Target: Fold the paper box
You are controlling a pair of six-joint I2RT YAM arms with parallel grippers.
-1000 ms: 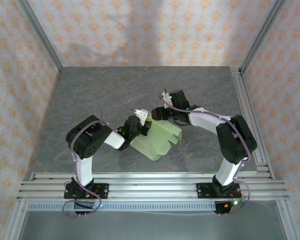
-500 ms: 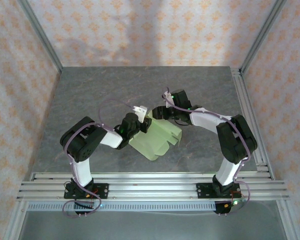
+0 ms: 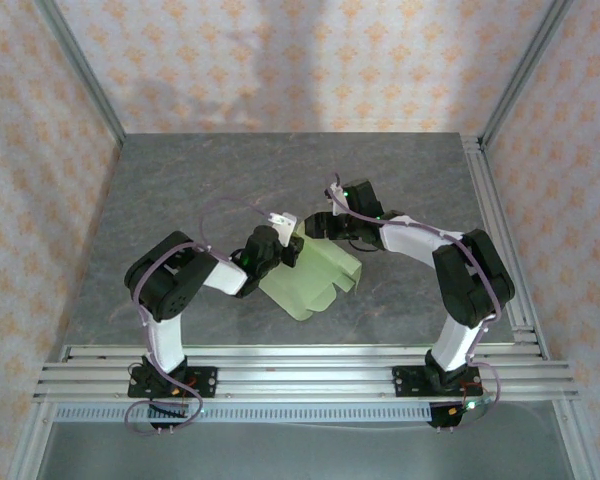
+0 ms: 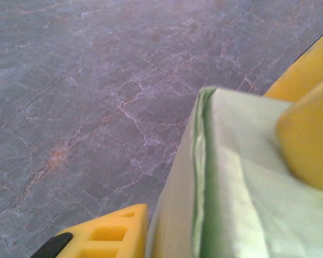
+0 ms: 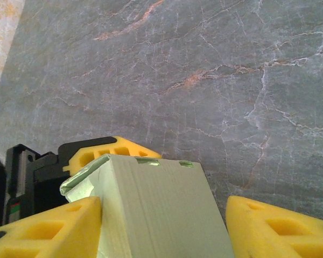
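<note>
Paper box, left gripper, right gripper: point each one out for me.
paper box (image 3: 315,285), top external view, middle of the green sheet.
left gripper (image 3: 290,248), top external view, midway between its fingertips.
right gripper (image 3: 317,228), top external view, midway between its fingertips.

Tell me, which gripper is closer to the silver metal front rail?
Left gripper: at the pale green card box, left side, nearer the rail. Right gripper: at its far corner, farther back.
</note>
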